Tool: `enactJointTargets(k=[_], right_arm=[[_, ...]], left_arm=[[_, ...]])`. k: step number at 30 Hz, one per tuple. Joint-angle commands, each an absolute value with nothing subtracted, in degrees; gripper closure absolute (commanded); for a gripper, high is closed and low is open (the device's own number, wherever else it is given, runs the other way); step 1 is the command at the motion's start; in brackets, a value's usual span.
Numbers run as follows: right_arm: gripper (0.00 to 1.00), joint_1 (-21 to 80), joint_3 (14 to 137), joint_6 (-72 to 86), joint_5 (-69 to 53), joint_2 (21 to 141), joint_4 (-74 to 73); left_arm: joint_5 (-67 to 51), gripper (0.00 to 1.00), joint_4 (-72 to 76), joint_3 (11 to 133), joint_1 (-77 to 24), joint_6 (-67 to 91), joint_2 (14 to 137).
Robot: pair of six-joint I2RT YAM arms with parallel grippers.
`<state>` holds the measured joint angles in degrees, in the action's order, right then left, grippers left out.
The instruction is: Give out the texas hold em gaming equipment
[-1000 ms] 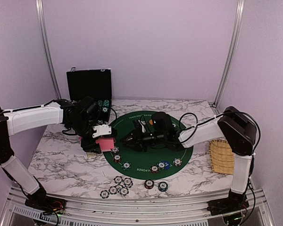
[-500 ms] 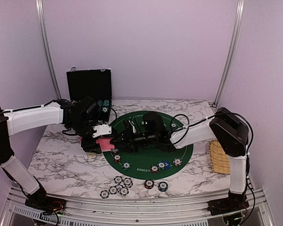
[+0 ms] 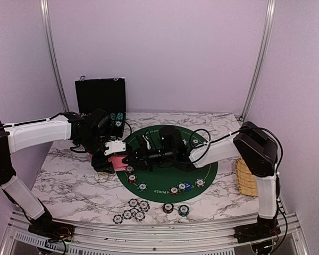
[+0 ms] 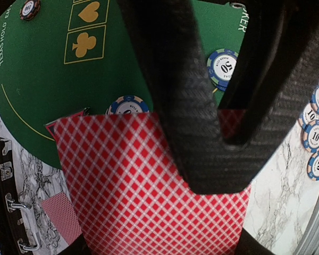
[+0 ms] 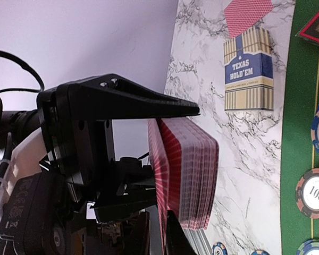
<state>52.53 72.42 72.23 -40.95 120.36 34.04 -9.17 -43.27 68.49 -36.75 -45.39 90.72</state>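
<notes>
Lilac walls (image 3: pixel 159 48), alu posts (image 3: pixel 51 53) L & R (slanted), marble-look tabletop (image 3: pixel 69 186), even light

The green mat (image 4: pixel 32 79) carries white lettering along its rim: "TEXAS HOLD EM" on one side and "KER" at the top edge of the left wrist view (the rest of that word is hidden). It also bears a gold heart and a gold club, each in its own box. A blue-edged chip (image 4: pixel 223 66) on the mat reads "50" — four chips (image 4: pixel 315 136) beside the mat read "10". The card box (image 5: pixel 248 69) says "TEXAS HOLD'EM" on its blue band, and a dark-edged chip (image 5: pixel 315 194) shows "100".
</notes>
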Motion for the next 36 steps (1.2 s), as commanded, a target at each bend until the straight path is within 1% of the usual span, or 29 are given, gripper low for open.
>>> enactJointTargets(k=[1,5,20,27,31,36], right_arm=[[0.92,53.1,74.3,73.0,-41.7,121.7,36.3],[1.00,52.7,73.7,72.7,-41.6,121.0,36.0],[1.00,47.0,64.4,70.2,-41.2,113.4,35.4],[1.00,43.4,61.6,66.8,-41.9,110.8,31.4],[1.00,42.0,62.4,65.8,-42.3,111.2,29.9],[1.00,41.8,67.5,64.8,-42.9,115.7,27.7]], left_arm=[[-10.1,0.90,-43.5,69.7,-36.5,-45.0,90.3],[-9.7,0.90,-43.6,69.6,-36.5,-45.1,90.4],[-8.5,0.90,-44.5,69.1,-36.3,-45.3,89.6],[-7.9,0.91,-45.1,68.3,-35.1,-45.4,88.3],[-7.9,0.91,-45.4,67.2,-34.3,-45.4,86.8],[-8.5,0.91,-45.9,66.1,-34.1,-45.2,84.8]])
